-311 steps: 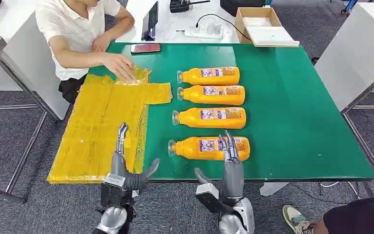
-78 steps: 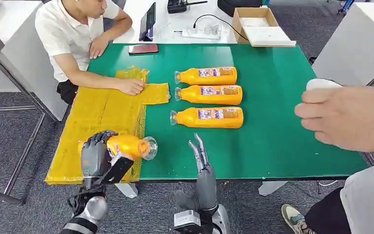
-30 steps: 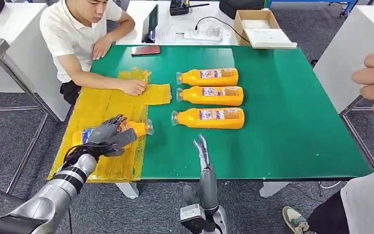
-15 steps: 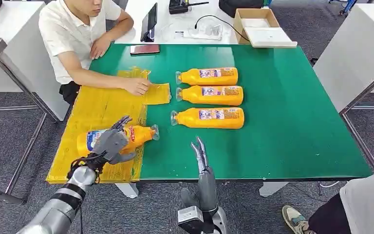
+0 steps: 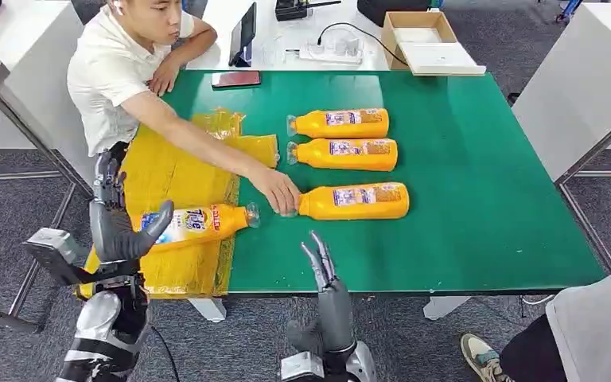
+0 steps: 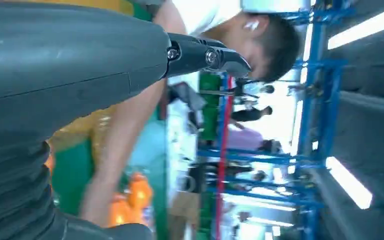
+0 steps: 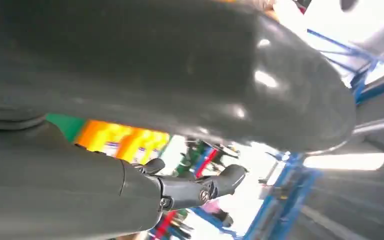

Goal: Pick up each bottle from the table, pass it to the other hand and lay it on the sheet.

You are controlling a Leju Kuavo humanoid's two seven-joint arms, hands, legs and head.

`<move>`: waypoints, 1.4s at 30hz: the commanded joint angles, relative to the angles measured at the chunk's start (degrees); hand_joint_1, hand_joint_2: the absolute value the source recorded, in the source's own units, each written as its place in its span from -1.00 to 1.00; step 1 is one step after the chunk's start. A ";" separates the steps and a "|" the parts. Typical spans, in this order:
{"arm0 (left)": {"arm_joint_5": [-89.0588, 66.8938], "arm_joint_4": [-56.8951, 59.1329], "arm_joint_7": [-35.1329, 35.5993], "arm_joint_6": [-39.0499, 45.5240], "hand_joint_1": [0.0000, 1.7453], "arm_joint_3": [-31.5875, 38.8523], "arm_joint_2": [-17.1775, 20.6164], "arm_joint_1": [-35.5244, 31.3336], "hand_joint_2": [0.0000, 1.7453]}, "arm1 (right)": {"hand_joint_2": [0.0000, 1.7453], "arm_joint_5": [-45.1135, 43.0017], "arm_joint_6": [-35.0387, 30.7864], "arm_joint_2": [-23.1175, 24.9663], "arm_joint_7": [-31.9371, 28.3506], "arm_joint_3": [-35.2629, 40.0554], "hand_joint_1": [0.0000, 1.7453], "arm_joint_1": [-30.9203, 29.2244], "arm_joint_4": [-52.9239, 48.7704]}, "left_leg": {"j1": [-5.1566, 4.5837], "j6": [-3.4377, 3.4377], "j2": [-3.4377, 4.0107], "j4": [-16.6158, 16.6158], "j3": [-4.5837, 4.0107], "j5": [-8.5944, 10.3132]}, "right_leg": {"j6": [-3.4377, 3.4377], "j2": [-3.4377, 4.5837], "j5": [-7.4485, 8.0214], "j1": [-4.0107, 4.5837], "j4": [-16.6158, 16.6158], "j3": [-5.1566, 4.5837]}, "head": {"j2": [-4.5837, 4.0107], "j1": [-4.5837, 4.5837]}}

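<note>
One orange bottle (image 5: 195, 224) lies on its side on the yellow sheet (image 5: 167, 167), cap toward the green mat. My left hand (image 5: 115, 219) stands raised just left of it, fingers up and apart, holding nothing. Three more orange bottles lie on the green table (image 5: 461, 159): two at the back (image 5: 340, 123) (image 5: 344, 154) and a nearer one (image 5: 352, 200), slightly tilted. A person's hand (image 5: 278, 193) touches that bottle's neck. My right hand (image 5: 322, 267) is at the table's near edge, fingers straight and empty. In the left wrist view, my left hand (image 6: 80, 75) is bare and blurred bottles (image 6: 135, 192) lie beyond.
The seated person (image 5: 119, 72) leans over the sheet, one arm stretched across it. A phone (image 5: 237, 78), a tablet (image 5: 244, 33), a power strip (image 5: 330, 52) and a cardboard box (image 5: 426, 40) lie at the far edge. Another person (image 5: 597, 326) stands at the near right.
My left hand has let go of the bottle on the sheet and lifted back to the left. The person has reached across and shifted the nearest bottle on the mat to the right.
</note>
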 commanded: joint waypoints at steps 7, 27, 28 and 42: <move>-5.42 -11.97 -2.72 12.47 -1.00 -8.57 -3.26 12.77 1.00 | 1.00 33.23 -3.67 -6.88 13.63 -32.39 -1.00 -10.60 20.38 | -0.12 0.06 0.02 -0.16 0.28 -0.01 | 0.04 -0.13 -0.02 -0.10 -0.21 0.35 | 0.00 -0.04; -14.36 -11.78 -5.52 19.84 -1.00 -12.75 -2.83 14.94 1.00 | 1.00 41.89 -3.67 -10.18 24.24 -31.17 -1.00 -18.75 31.95 | -0.21 0.07 0.17 -0.01 0.23 -0.16 | -0.01 0.04 -0.03 -0.15 -0.07 0.21 | 0.00 -0.02; -14.33 -11.33 -5.27 19.86 -1.00 -12.99 -2.79 14.49 1.00 | 1.00 42.34 -3.66 -10.55 25.32 -30.33 -1.00 -20.15 34.32 | -0.23 0.11 0.11 -0.03 0.14 -0.11 | 0.02 0.01 0.00 -0.17 -0.07 0.13 | 0.00 -0.02; -12.56 -9.56 -2.90 17.74 -1.00 -14.35 -2.33 11.99 1.00 | 1.00 45.32 1.68 -10.36 31.16 -23.49 -1.00 -28.10 43.98 | -0.21 0.06 0.16 -0.03 0.24 -0.13 | -0.03 0.02 -0.02 -0.13 -0.06 0.20 | -0.02 -0.02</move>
